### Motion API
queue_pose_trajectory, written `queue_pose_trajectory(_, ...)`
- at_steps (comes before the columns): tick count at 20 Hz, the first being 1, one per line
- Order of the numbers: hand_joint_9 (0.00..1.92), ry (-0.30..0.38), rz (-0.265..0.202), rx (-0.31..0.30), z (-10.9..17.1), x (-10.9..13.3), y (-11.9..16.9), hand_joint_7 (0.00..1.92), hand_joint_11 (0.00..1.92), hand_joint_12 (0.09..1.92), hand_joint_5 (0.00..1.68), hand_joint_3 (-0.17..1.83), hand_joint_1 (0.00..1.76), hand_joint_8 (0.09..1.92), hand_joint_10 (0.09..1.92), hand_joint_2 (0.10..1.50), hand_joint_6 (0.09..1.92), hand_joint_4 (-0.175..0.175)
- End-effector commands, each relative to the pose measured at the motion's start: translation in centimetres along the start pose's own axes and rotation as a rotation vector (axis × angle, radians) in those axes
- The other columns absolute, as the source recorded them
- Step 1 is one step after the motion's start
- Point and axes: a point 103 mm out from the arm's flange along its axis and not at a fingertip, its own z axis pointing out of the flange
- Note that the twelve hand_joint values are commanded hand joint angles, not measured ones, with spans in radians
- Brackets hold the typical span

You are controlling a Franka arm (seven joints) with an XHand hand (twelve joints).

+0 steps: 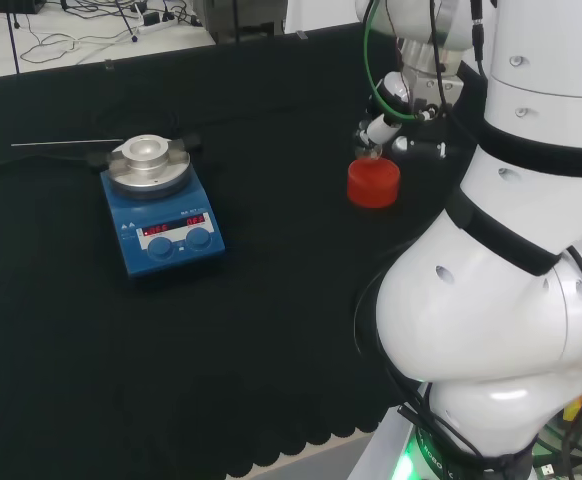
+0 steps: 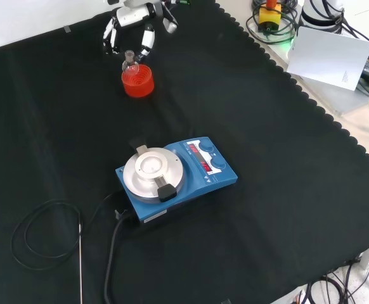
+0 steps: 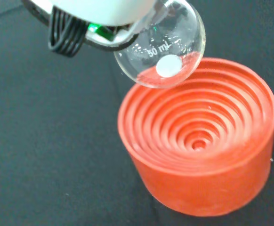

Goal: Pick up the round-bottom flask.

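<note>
The hand (image 2: 134, 28) hangs over the far part of the bench (image 2: 58, 114) in the front view, close to the cloth's far edge, with its black and white fingers (image 2: 111, 35) curled downward around the neck of the round-bottom flask (image 2: 130, 61). In the wrist view the flask (image 3: 163, 49) is clear glass with a white spot on its bulb, and the bulb hangs free above the far rim of the red ribbed stand (image 3: 200, 146), no longer seated in the stand's ringed hollow; whether the glass brushes the rim cannot be told. The neck end of the flask runs up under the blurred white part of the hand (image 3: 99, 9), so the exact points of contact are hidden. In the front view the stand (image 2: 137, 81) sits directly under the hand, and the flask's small bulb shows just above its top. In the head view the stand (image 1: 373, 182) lies toward the right of the cloth, beside the arm's own white links (image 1: 531, 230), with the hand (image 1: 386, 120) just above it. Well apart from the stand, near the middle of the bench in the front view, rests a blue magnetic stirrer hotplate (image 2: 175, 177) with a round metal top, and a black cable (image 2: 45, 234) with a thin metal probe (image 2: 80, 266) lies toward the near left corner.
</note>
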Motion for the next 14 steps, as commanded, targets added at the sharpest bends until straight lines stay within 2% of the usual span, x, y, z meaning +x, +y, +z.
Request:
queue_pose_trajectory(1,0.87,-0.023,-0.047,0.000,-2.2,3.3,-0.9,0.59,0.65,1.24,1.15,0.80,1.09,0.64,0.49,0.64,0.96,0.175)
queue_pose_trajectory(6,0.87,-0.038,-0.093,-0.007,-3.6,6.7,-1.0,0.59,0.65,1.24,1.16,0.82,1.10,0.64,0.49,0.63,0.96,0.175)
queue_pose_trajectory(14,0.87,-0.080,-0.194,-0.006,-4.8,13.0,-0.8,0.59,0.66,1.24,1.17,0.83,1.10,0.64,0.48,0.62,0.94,0.175)
